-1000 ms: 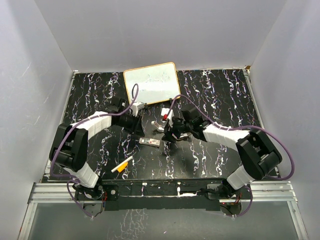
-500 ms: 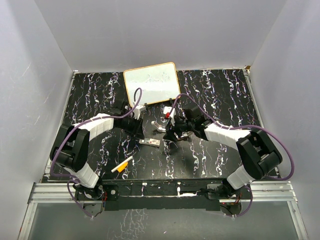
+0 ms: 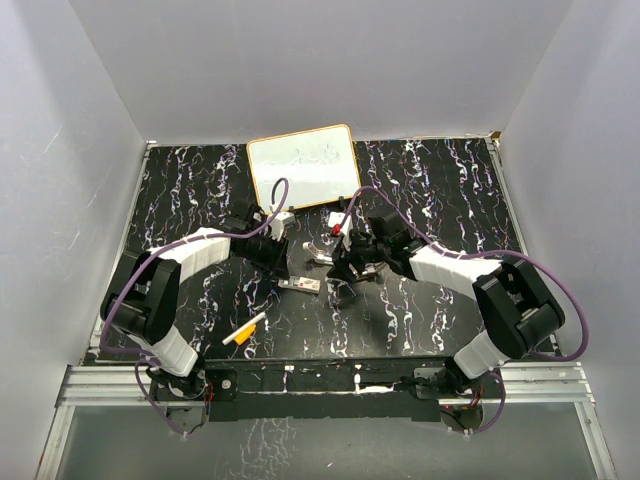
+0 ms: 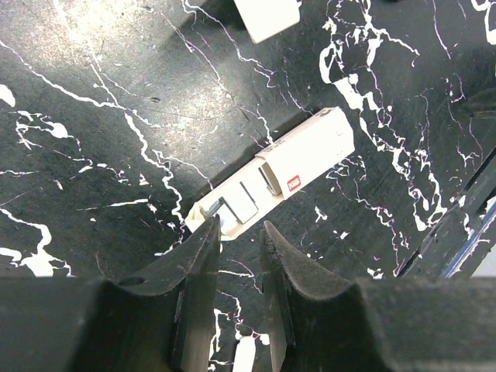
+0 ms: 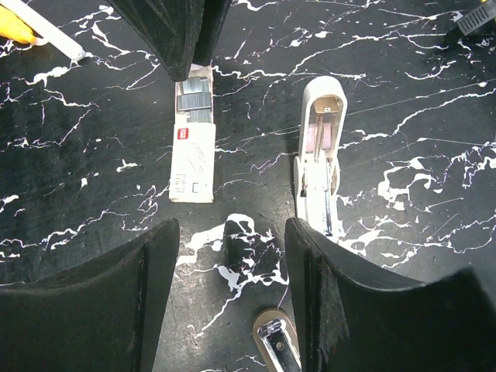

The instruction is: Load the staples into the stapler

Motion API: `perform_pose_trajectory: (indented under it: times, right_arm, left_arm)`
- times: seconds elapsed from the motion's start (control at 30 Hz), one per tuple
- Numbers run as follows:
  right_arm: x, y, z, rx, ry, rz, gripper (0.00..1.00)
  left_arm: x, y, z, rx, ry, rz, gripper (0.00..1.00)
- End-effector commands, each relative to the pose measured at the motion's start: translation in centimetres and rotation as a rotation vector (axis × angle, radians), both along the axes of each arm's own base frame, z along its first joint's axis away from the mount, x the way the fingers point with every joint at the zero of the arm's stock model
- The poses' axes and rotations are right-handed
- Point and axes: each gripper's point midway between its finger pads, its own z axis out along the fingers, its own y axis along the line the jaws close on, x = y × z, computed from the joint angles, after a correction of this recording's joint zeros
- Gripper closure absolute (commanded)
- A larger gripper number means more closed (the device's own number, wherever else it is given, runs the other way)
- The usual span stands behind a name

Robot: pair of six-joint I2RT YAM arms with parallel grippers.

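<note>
The staples (image 4: 288, 163) are a flat white pack lying on the black marbled table, with grey strips showing at its open end (image 5: 196, 97). In the top view the pack (image 3: 300, 285) lies at the table's middle. My left gripper (image 4: 237, 226) hovers right at that open end, its jaws a narrow gap apart with nothing between them. The stapler (image 5: 320, 159) lies opened beside the pack, its empty channel facing up, and its other arm (image 5: 277, 346) is near my right finger. My right gripper (image 5: 232, 226) stands open and empty just short of both. The stapler (image 3: 322, 262) shows faintly from above.
A white pen (image 3: 245, 330) and a separate orange object lie side by side front left, their ends also in the right wrist view. A wood-framed whiteboard (image 3: 303, 165) lies at the back. The left gripper (image 3: 280, 262) and right gripper (image 3: 340, 272) work close together.
My left gripper has moved down slightly toward the pack's open end, and its jaws have narrowed a little. The right arm has hardly moved.
</note>
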Motion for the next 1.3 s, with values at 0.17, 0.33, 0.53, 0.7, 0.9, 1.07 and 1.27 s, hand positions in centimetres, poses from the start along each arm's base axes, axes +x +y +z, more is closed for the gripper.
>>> perform_pose_trajectory:
  times: [0.17,0.33,0.53,0.7,0.9,1.07,1.27]
  right_arm:
    - [0.3,-0.1,0.5,0.023,-0.023,0.0,0.41]
    - [0.4,-0.2,0.5,0.02,-0.023,-0.004,0.41]
    - [0.4,-0.2,0.4,0.02,-0.021,-0.004,0.4]
    - [0.4,-0.3,0.3,0.019,-0.017,-0.006,0.4]
    - [0.4,-0.3,0.1,0.017,-0.011,-0.007,0.4]
    - [0.4,-0.4,0.0,0.015,-0.008,-0.008,0.4]
    - [0.4,-0.4,-0.1,0.015,-0.004,-0.007,0.4]
  left_arm:
    - [-0.8,0.2,-0.5,0.027,-0.004,-0.019,0.75]
    - [-1.0,0.3,-0.9,0.037,0.002,-0.023,0.75]
    - [-0.9,0.3,-1.1,0.048,-0.004,-0.023,0.75]
    - [-0.7,0.1,-1.3,0.056,-0.003,-0.014,0.75]
    - [-0.5,0.0,-1.5,0.069,-0.007,-0.012,0.76]
    - [-0.3,0.0,-1.6,0.078,-0.015,-0.003,0.75]
    - [0.1,0.2,-1.8,0.105,-0.006,0.036,0.75]
